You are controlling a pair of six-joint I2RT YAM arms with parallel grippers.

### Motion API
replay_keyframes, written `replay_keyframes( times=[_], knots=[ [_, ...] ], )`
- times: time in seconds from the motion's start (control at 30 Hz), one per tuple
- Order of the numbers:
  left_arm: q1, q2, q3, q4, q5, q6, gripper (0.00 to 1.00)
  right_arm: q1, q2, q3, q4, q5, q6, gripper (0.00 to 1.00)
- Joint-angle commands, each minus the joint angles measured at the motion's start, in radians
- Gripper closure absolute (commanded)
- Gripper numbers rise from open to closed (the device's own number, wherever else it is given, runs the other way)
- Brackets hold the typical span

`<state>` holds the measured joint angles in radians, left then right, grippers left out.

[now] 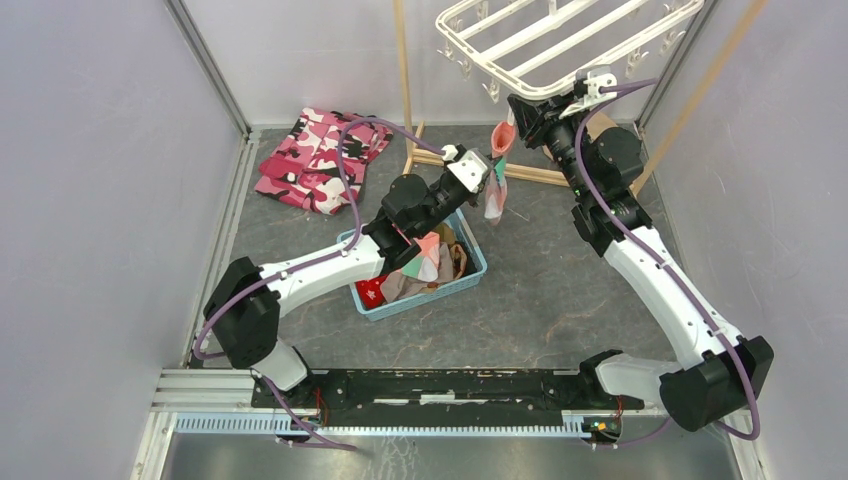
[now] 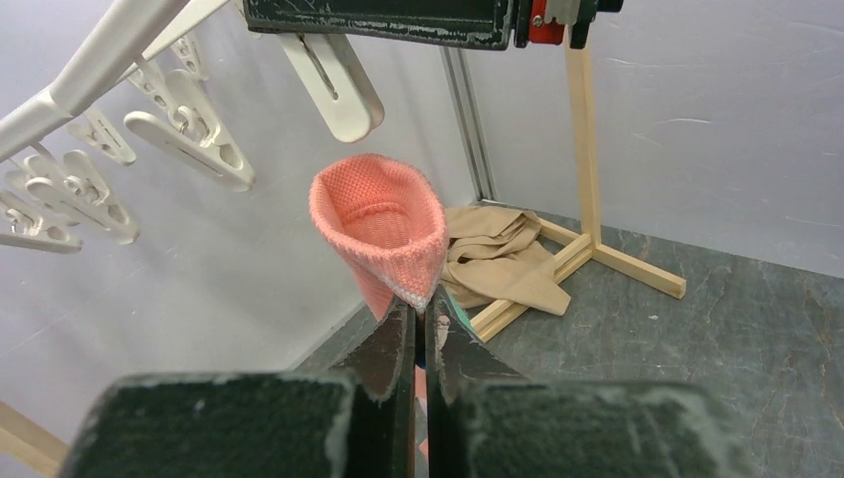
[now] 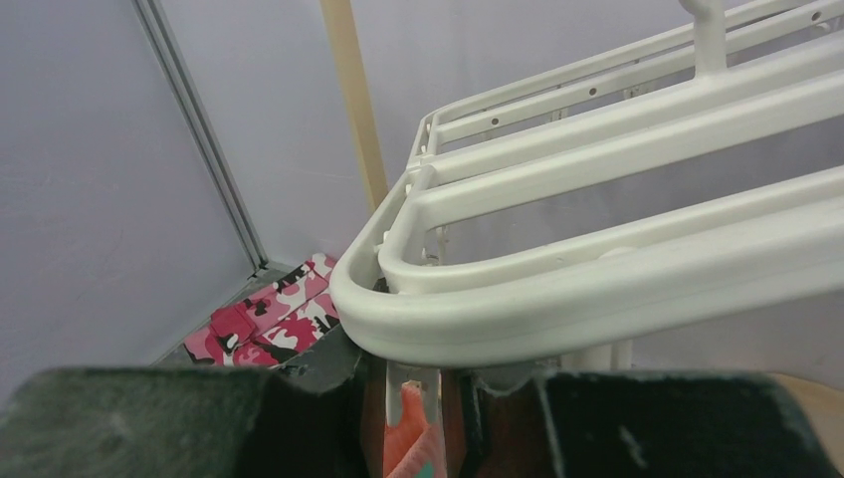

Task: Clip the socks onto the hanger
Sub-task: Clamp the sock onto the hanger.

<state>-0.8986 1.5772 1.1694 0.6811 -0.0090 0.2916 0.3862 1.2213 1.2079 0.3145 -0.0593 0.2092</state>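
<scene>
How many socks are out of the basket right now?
1. The salmon-pink sock is pinched in the left gripper, up just under a clip peg that the right gripper holds. The rest lie heaped in the blue basket; some may be hidden there.

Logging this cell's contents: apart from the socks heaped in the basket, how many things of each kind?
Salmon-pink knit sock, held up: 1
White plastic drying frame: 1
Blue plastic basket: 1
Pink camouflage garment: 1
Tan beige cloth: 1
Thin wooden pole stand: 1
Total: 6
</scene>
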Motion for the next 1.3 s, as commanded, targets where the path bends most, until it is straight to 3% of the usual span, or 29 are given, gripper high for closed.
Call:
replay_keyframes(
  times=[0.0, 0.8, 1.27],
  knots=[
    [-0.002, -0.024, 0.049, 0.066, -0.019, 0.004, 0.98, -0.005, 0.006, 0.027, -0.017, 0.046, -0.005, 1.00],
    [0.000, 0.028, 0.125, 0.078, 0.004, -0.019, 0.98, -0.004, 0.009, 0.015, -0.025, 0.032, -0.021, 0.98],
    [-0.001, 0.038, 0.128, 0.072, 0.004, -0.032, 0.98, -0.004, -0.030, 0.006, -0.023, 0.019, -0.047, 0.39]
  ],
)
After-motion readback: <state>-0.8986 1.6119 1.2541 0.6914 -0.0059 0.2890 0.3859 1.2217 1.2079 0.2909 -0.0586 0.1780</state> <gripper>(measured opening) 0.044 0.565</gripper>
